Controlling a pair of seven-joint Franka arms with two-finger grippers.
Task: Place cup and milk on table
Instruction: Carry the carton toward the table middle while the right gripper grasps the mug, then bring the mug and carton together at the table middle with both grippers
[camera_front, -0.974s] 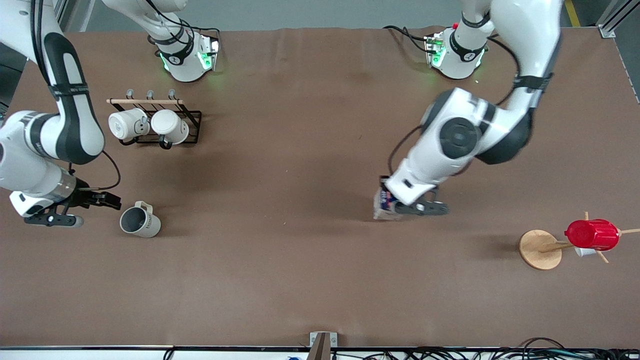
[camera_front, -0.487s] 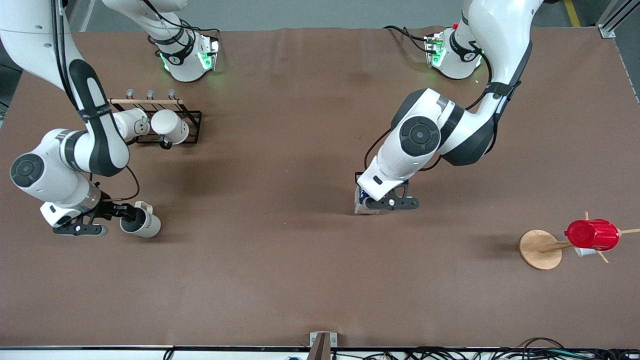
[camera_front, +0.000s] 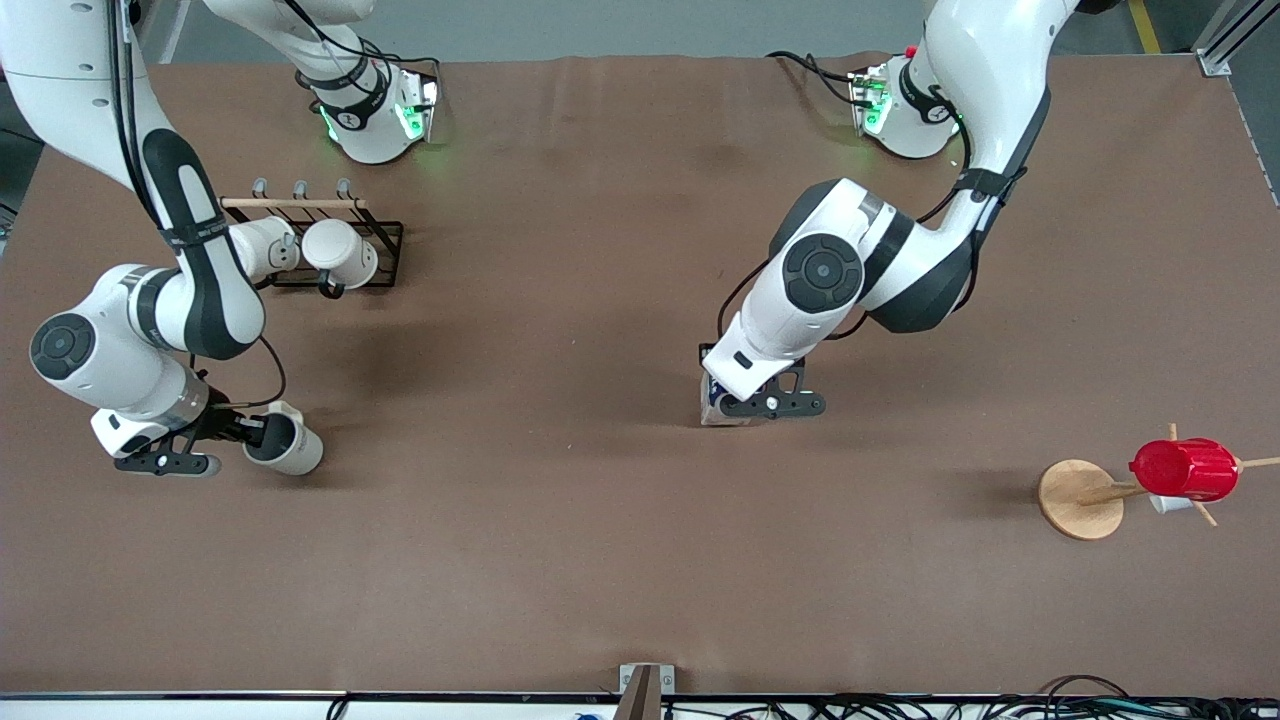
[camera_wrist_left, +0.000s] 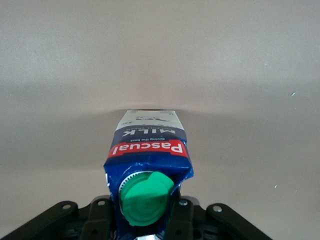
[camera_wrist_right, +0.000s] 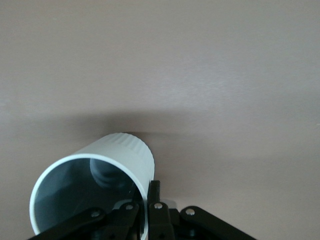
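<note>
Matte brown sheeting covers the large flat rectangular table (camera_front: 560, 560), and most of it lies bare between the two arms and toward the front camera.

The small milk carton with a dark blue top, round green cap and pale grey sides (camera_front: 716, 408) is mostly hidden in the front view under the left arm's wrist; only a sliver of it shows there, at the middle of the table. The left wrist view shows it better (camera_wrist_left: 149, 165): the left gripper (camera_wrist_left: 145, 227) is clamped on the carton's top near the cap, its fingers cut off by the picture's edge. Whether the carton's base touches the sheet is hard to make out.

The cream-white mug with a grey inside and loop handle (camera_front: 285, 443) is toward the right arm's end of the table, tilted with its mouth turned to the right gripper (camera_front: 240, 432). In the right wrist view one finger (camera_wrist_right: 154, 197) sits outside the mug's rim (camera_wrist_right: 95, 185), the other inside, pinching the wall. The mug's lettering cannot be seen.

A black wire rack with two brighter white mugs (camera_front: 330, 250) stands farther from the front camera than the mug, partly covered by the right arm. A red ribbed cup on a wooden peg stand (camera_front: 1185, 470) sits near the table edge at the left arm's end, well apart from the carton.
</note>
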